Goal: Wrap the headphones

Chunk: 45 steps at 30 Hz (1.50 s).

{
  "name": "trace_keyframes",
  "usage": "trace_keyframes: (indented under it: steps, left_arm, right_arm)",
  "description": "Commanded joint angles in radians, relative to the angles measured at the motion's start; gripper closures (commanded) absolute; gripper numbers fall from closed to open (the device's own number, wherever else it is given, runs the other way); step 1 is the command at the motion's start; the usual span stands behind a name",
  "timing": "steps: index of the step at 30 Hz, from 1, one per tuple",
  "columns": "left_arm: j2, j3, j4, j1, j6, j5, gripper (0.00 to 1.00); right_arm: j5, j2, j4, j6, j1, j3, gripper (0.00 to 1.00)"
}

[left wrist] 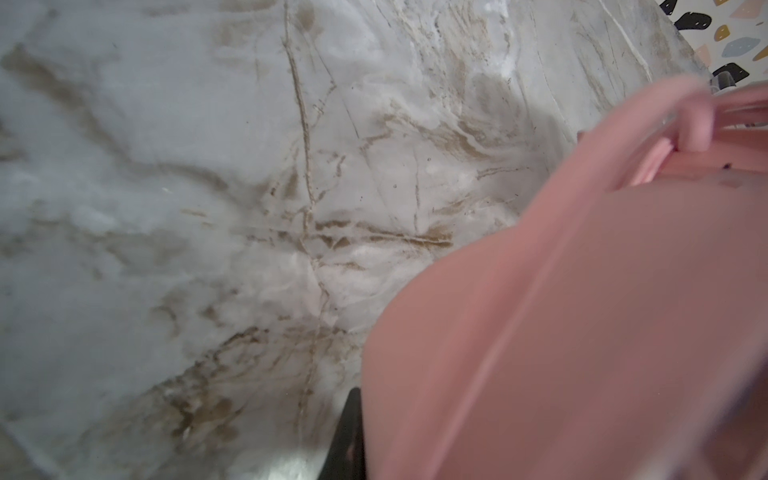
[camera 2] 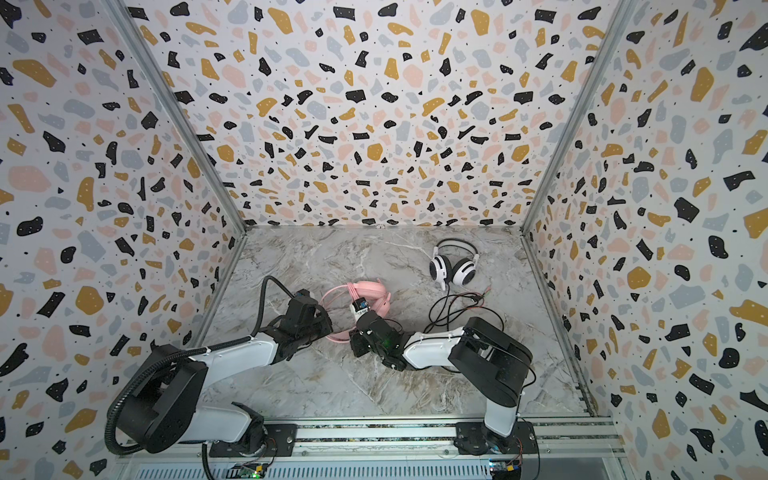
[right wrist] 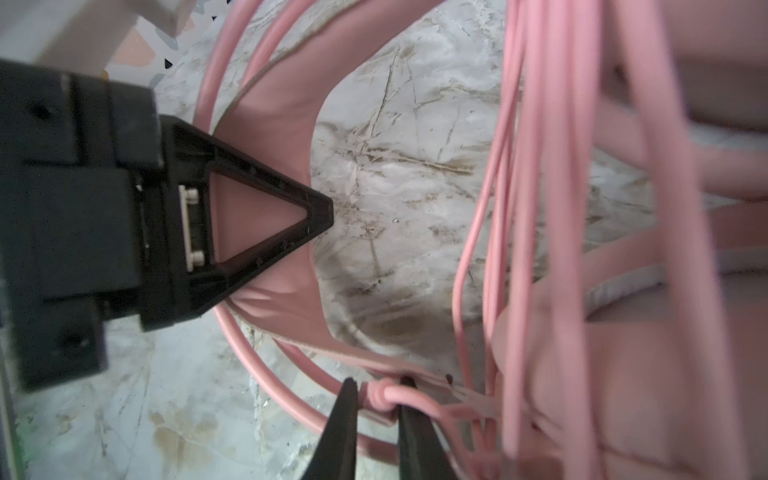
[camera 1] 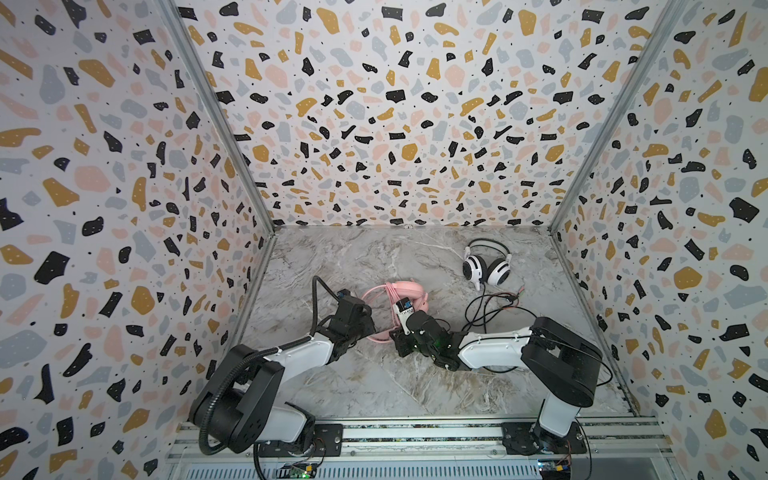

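Observation:
The pink headphones [camera 1: 409, 292] [camera 2: 371, 291] lie mid-table, with several turns of their thin pink cable [right wrist: 536, 208] running across them. My left gripper [camera 1: 370, 329] [camera 2: 329, 328] is shut on the pink headband [left wrist: 582, 311]. One of its black fingers [left wrist: 350, 432] shows beside the band, and its triangular finger [right wrist: 257, 216] lies against the band. My right gripper [right wrist: 379, 392] [camera 1: 398, 345] is shut on a bend of the pink cable, low beside the headband. The white-and-black headphones [camera 1: 486, 264] [camera 2: 454, 266] stand apart at the back right, untouched.
A loose black cable [camera 1: 494, 309] [camera 2: 457, 309] sprawls on the marble table [camera 1: 353, 257] between the white-and-black headphones and my right arm. Patterned walls close in the left, back and right. The arm bases sit on a rail [camera 1: 415, 434] along the front.

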Motion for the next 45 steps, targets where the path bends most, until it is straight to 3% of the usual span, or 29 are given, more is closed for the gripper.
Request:
trace_keyframes:
  steps: [1, 10, 19, 23, 33, 40, 45]
  left_arm:
    - [-0.012, 0.041, 0.020, -0.010, 0.043, 0.115, 0.96]
    - [-0.060, 0.039, 0.006, -0.011, 0.033, 0.130, 0.96]
    - [-0.021, 0.056, 0.008, 0.001, 0.062, 0.104, 0.96]
    - [0.002, 0.079, 0.003, 0.005, 0.075, 0.091, 0.96]
    - [0.074, 0.116, 0.030, 0.035, 0.075, 0.111, 0.96]
    - [0.117, 0.161, 0.034, 0.070, 0.082, 0.142, 0.96]
    - [0.207, 0.233, 0.037, 0.125, 0.091, 0.188, 0.96]
  right_arm:
    - [0.043, 0.058, -0.259, -0.089, -0.006, 0.095, 0.95]
    - [0.038, 0.239, -0.433, -0.128, -0.014, 0.318, 0.91]
    - [0.020, 0.184, -0.543, -0.168, -0.017, 0.322, 0.74]
    - [0.026, 0.119, -0.560, -0.176, -0.017, 0.312, 0.65]
    - [0.001, -0.030, -0.575, -0.177, -0.035, 0.267, 0.61]
    - [-0.119, -0.188, -0.494, -0.151, -0.053, 0.148, 0.59]
    - [-0.104, -0.339, -0.441, -0.139, -0.062, 0.047, 0.59]
